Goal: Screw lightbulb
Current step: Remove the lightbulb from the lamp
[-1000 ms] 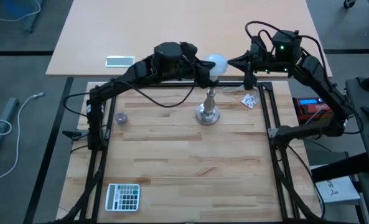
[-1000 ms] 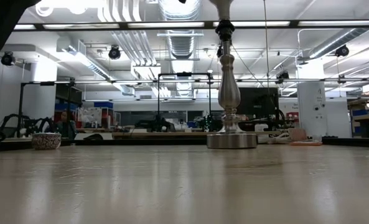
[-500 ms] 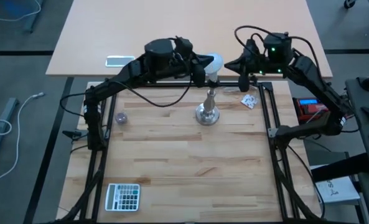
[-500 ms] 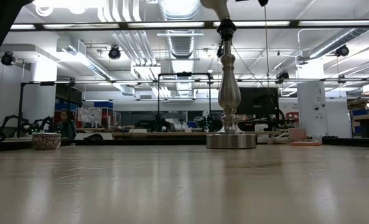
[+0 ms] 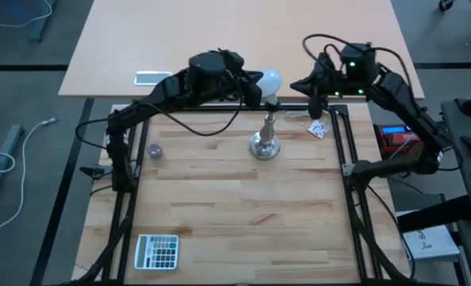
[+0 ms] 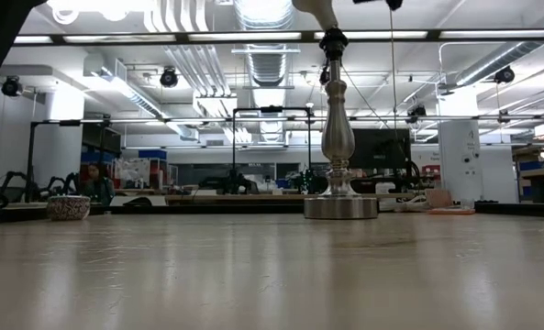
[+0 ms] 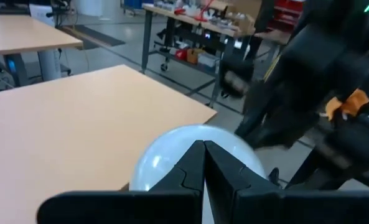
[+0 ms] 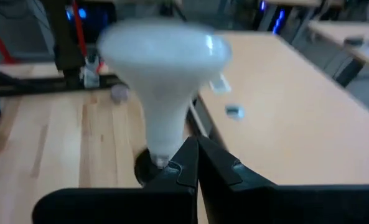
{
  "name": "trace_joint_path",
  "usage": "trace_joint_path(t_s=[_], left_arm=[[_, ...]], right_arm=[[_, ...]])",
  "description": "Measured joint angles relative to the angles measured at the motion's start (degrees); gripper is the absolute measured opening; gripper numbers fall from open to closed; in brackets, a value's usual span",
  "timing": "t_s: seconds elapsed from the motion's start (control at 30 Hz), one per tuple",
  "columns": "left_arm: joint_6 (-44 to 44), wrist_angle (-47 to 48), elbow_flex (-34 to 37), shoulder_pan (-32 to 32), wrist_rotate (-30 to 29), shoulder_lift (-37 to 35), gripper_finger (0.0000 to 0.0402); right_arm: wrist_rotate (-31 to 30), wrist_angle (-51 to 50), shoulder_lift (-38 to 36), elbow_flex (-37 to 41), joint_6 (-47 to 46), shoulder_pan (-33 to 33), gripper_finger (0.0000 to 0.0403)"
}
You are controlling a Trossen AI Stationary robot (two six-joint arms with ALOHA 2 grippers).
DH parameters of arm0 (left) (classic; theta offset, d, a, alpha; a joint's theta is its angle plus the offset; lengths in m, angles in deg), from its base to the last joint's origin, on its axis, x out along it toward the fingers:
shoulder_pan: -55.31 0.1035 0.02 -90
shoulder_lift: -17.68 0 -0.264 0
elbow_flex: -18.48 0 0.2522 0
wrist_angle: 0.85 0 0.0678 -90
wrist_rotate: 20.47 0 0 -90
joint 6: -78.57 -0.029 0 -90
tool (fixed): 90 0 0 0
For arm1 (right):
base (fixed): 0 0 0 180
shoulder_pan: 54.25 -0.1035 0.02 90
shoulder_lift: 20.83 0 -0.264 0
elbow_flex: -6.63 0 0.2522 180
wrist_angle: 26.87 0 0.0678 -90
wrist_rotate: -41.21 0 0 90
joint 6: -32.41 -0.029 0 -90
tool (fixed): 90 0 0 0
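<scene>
Fingers (image 7: 203, 168) of both arms pressed together; lightbulb (image 5: 270, 83) white, frosted, upright atop stand (image 5: 265, 140).

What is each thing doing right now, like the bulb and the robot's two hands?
lightbulb: upright atop the stand, base down.
silver stand: upright on the wooden table.
left gripper: shut, against the bulb's left side.
right gripper: shut, just right of the bulb.
calculator: lying flat, near corner.
</scene>
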Motion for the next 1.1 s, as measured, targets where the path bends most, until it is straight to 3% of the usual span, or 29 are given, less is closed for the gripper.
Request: trace_joint_path(t_s=[0.2, 0.5, 0.6, 0.93, 1.1], left_arm=[[0.0, 1.7, -0.1, 0.0, -1.8, -2.1, 0.0000], [1.6, 5.4, 0.0, 0.0, -2.3, -1.1, 0.0000], [1.8, 5.1, 0.1, 0.0, -2.2, -0.4, 0.0000], [1.9, 4.9, 0.8, 0.0, -1.6, -0.2, 0.0000], [2.7, 4.0, 2.2, 0.0, -1.7, -0.3, 0.0000]], right_arm=[[9.8, 0.2, 1.3, 2.2, -2.6, 0.7, 0.0000], [10.5, 0.3, 2.6, 2.5, -1.8, 0.8, 0.0016], [10.4, 0.4, 2.6, 2.5, -1.1, 0.8, 0.0054], [7.5, 7.3, 3.6, 2.8, -4.0, 0.8, 0.0237], [7.9, 8.0, 6.4, 2.8, -5.3, -0.1, 0.0300]])
